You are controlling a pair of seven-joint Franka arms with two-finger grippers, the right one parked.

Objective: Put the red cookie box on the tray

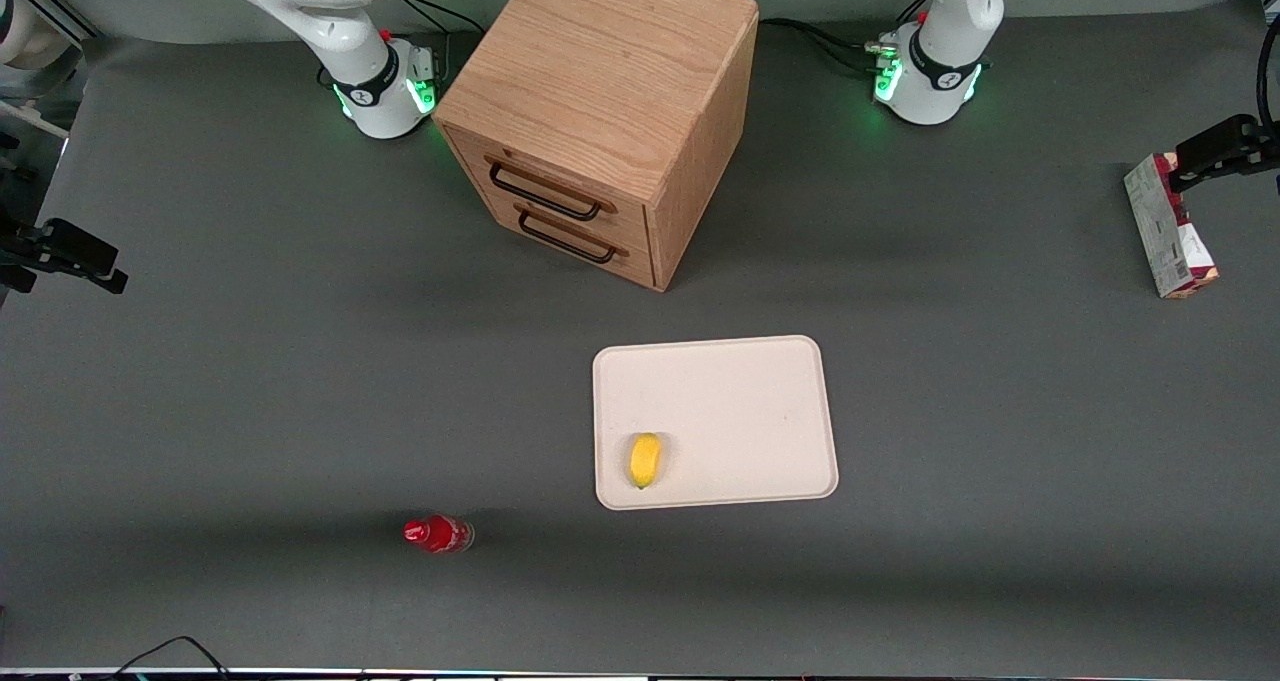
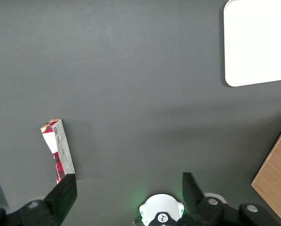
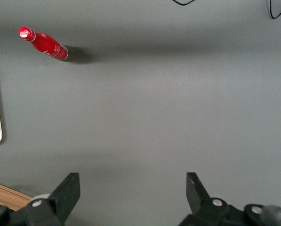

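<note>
Red cookie box (image 2: pixel 58 149): on the table toward my working end, well apart from the tray (image 2: pixel 260 40), long axis along my approach, just beside one finger of my gripper (image 2: pixel 127 194), jaws spread, empty.

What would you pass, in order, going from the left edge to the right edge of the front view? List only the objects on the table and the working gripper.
Red bottle → wooden drawer cabinet → banana → tray → red cookie box → open gripper, high above the table.
</note>
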